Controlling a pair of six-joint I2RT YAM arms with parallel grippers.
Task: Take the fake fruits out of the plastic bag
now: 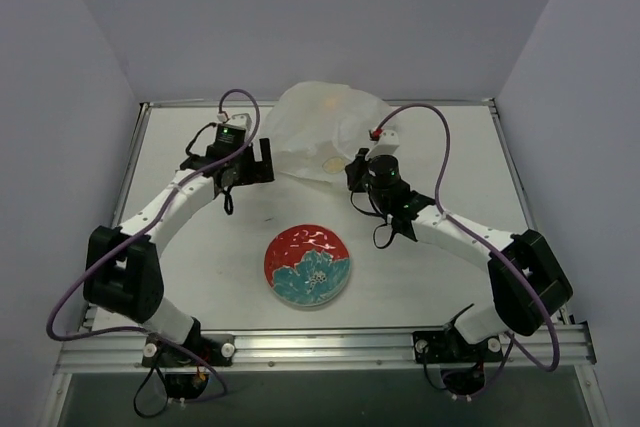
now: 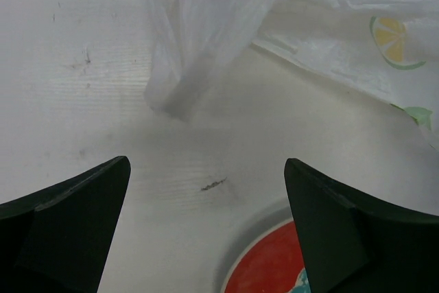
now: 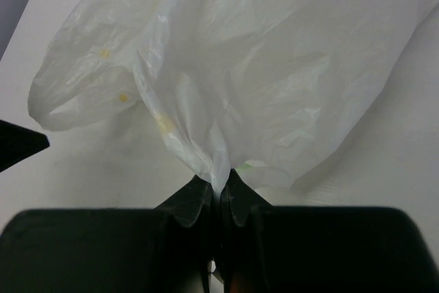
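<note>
Clamped on a fold of the plastic bag (image 3: 260,66), slumped at the far middle of the bench (image 1: 230,257), the right claw (image 3: 221,193) merely grips while the left claw (image 2: 207,169) gapes empty nearby, and no fake fruits lie outside, so unloading seems barely begun.

White arm links (image 1: 165,205), black joints (image 1: 125,272), looping purple cables (image 1: 447,157), black wedge-shaped pincer fingers (image 2: 68,231)
</note>
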